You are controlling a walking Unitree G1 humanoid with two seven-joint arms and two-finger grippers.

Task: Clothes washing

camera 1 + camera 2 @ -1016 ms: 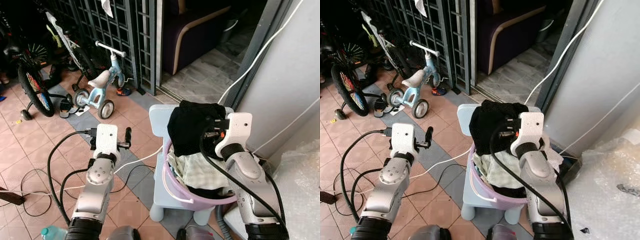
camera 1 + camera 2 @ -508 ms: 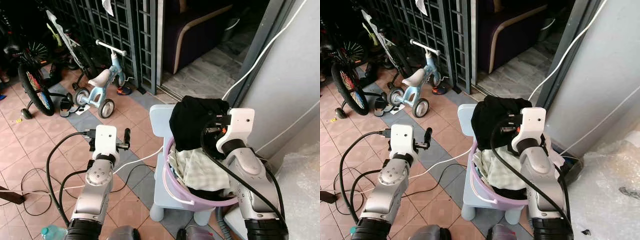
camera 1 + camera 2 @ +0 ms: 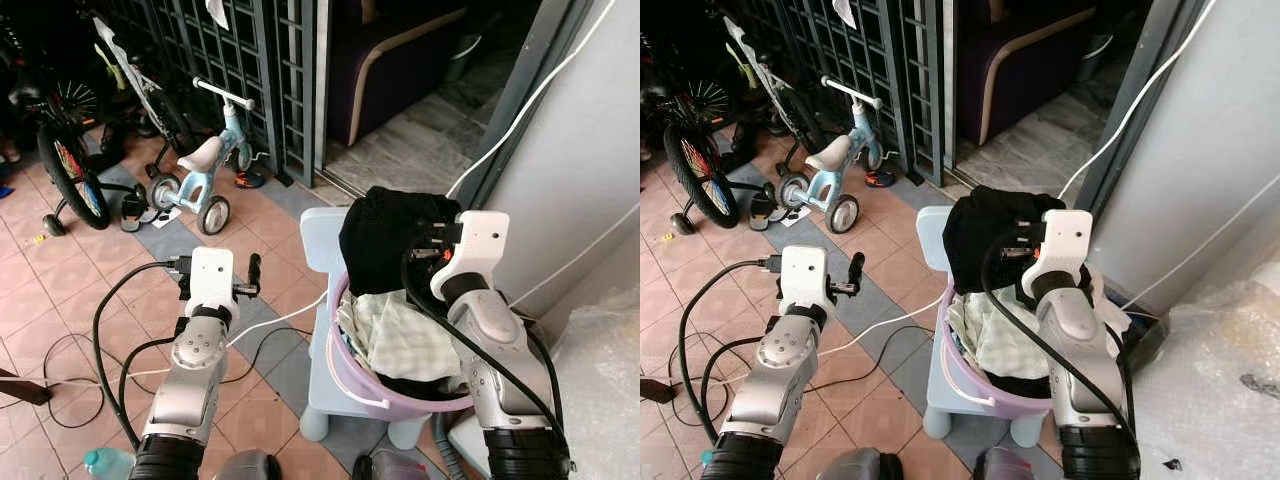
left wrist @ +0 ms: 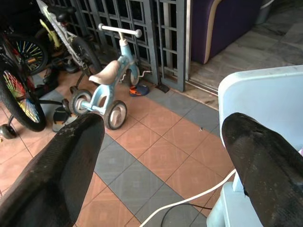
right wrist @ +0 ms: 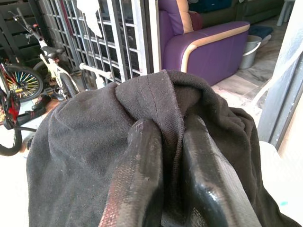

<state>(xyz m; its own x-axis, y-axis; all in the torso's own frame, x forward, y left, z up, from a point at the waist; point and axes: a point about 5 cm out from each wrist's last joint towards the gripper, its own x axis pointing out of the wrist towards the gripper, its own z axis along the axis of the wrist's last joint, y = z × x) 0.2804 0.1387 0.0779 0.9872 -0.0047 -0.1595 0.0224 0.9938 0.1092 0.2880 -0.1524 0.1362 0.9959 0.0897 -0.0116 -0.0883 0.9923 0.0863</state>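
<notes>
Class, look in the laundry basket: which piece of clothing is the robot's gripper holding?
The black garment, pinched in the right gripper above the basket; the pale checked cloth lies loose inside.

No readable text, labels, brands or numbers in any view. Bike (image 3: 70, 150) frame has coloured markings, too small and blurred to read. White gripper housings, basin (image 3: 350, 375), chair (image 4: 265, 94) and bottle (image 3: 105, 466) show plain surfaces, no legible print.
</notes>
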